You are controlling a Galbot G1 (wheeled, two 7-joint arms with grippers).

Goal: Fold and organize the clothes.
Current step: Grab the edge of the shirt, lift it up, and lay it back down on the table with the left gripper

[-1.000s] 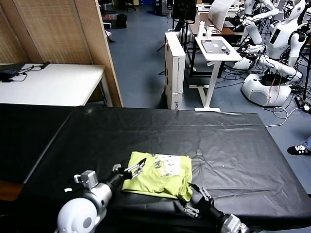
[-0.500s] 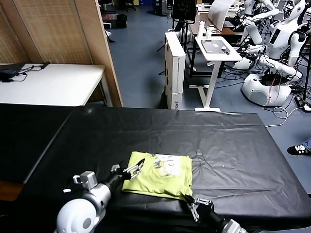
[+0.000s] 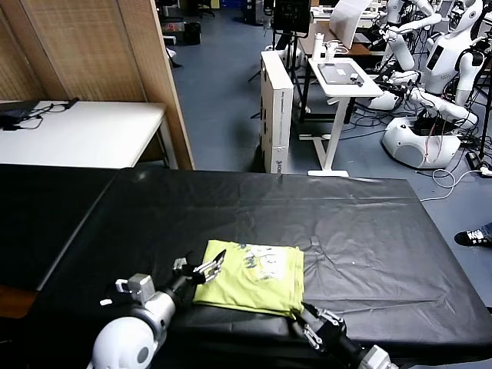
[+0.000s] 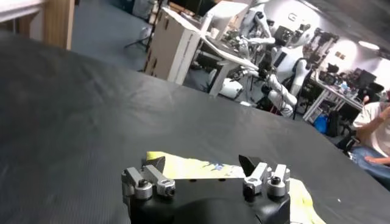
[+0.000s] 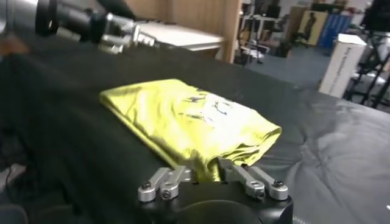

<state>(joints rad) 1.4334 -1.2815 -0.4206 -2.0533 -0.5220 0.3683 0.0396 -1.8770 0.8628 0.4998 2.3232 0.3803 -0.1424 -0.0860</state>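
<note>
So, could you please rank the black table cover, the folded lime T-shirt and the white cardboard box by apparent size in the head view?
1. Black table cover, by far.
2. Folded lime-green T-shirt.
3. Tall white cardboard box, which looks similar to the shirt but stands farther away, so that order is unsure.

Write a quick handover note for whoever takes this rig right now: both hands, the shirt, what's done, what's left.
Left hand: open, empty, at the folded shirt's left edge.
Right hand: at the shirt's near right corner, grip unclear.
T-shirt: yellow-green, lying as a compact folded rectangle near the front edge of the black table.
Done: folding looks finished.
Left: probably withdraw both hands; tidy the bunched near right corner if needed.
</note>
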